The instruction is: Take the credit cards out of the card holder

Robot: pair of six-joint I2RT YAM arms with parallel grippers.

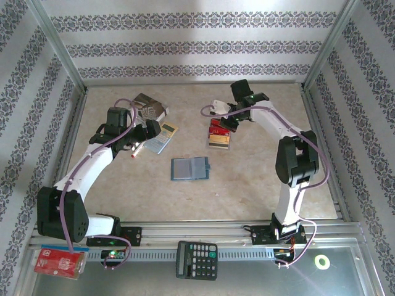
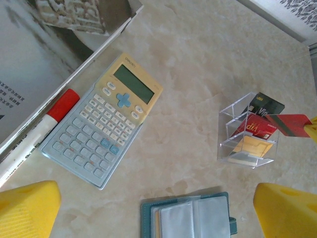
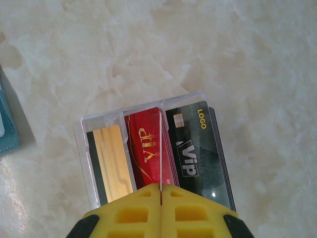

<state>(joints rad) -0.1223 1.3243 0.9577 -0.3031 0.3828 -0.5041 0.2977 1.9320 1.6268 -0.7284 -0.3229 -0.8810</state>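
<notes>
The beige marbled table (image 1: 247,179), from above, bore the open small blue bifold card holder (image 1: 191,168); the left wrist showed the left gripper (image 2: 158,210) gaping over it, the right wrist the right gripper (image 3: 161,198) pinching a thin red credit card (image 3: 161,148).

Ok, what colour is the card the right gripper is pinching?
Red. The held card shows best in the left wrist view; the right wrist sees it edge-on.

There are two calculators, one pale calculator (image 1: 162,137) and one black calculator (image 1: 196,259) at six o'clock, one blue card holder (image 1: 190,168), one clear three-slot stand (image 2: 233,111), one red-capped marker (image 2: 37,131), one red packet (image 1: 60,261), and credit cards (image 3: 193,148) in three colours, stacked too tightly to count.
</notes>
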